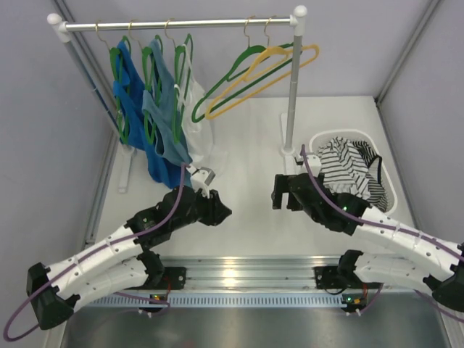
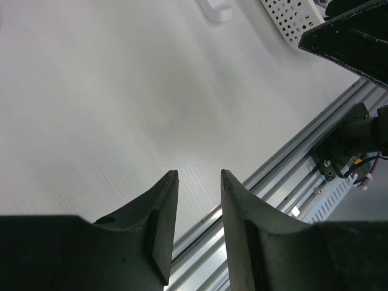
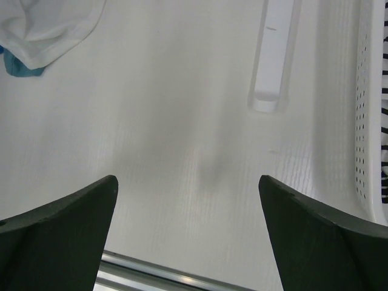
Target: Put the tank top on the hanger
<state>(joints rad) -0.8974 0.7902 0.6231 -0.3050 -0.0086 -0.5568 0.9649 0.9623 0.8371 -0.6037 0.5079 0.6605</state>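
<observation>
Left gripper (image 2: 199,173): fingers (image 2: 162,224) close together with a narrow gap, nothing between them; over bare tabletop (image 2: 109,103) near the near edge, left of the middle.
Right gripper (image 3: 187,179): fingers (image 3: 66,224) spread wide and holding nothing; over the tabletop right of the middle, just beside the basket.
Laundry basket (image 1: 325,137): white and perforated, at the right edge of the table; its wall shows at the right of the right wrist view.
Tank top (image 1: 349,171): white with dark stripes, lying crumpled in the basket, partly covered by the right arm.
Green hanger (image 1: 226,78): empty, hooked on the rail (image 1: 181,24) along the far edge toward the right post, tilted, touching the yellow hanger.
Yellow hanger (image 1: 215,112): empty, hooked just to the right of the green one.
Blue tops (image 1: 156,123): hung on other green hangers at the left end of the rail.
White top (image 1: 197,123): plain, hanging just right of the blue ones; its hem lies on the table.
Rack foot (image 3: 273,60): white bar on the table between the right gripper and the far edge.
</observation>
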